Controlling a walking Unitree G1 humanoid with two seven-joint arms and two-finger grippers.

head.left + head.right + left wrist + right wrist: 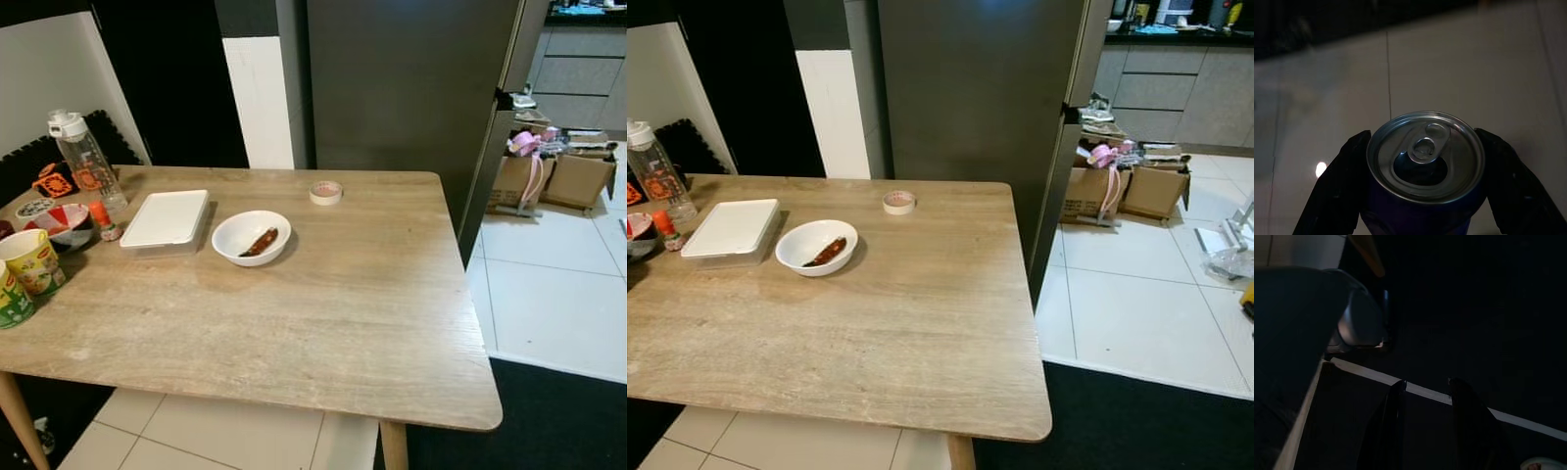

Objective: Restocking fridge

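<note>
Silver-topped and dark blue, the drink can (1425, 161) sits clamped between your left gripper (1422, 191) and its two black fingers (1339, 186), one pressed to each side of the can's body, above pale floor tiles (1449, 63). The can's pull tab is flat and the mouth looks open, though the light is poor. Your right gripper (1425, 387) hangs in deep shade with its fingers apart and nothing between them.

Ahead of you stands a wooden table (323, 313). On it, a white bowl (251, 237) holds a brown piece of food, just beside a white lidded container (166, 219). A roll of tape (326, 192) lies near the far edge. At your left end of the table are a clear water bottle (86, 159), a small orange-capped bottle (104, 220), a patterned bowl (65, 226) and printed cups (33, 262). Behind the table rises the dark grey fridge (411, 88), its door closed. Cardboard boxes (558, 176) sit on the floor beyond it.
</note>
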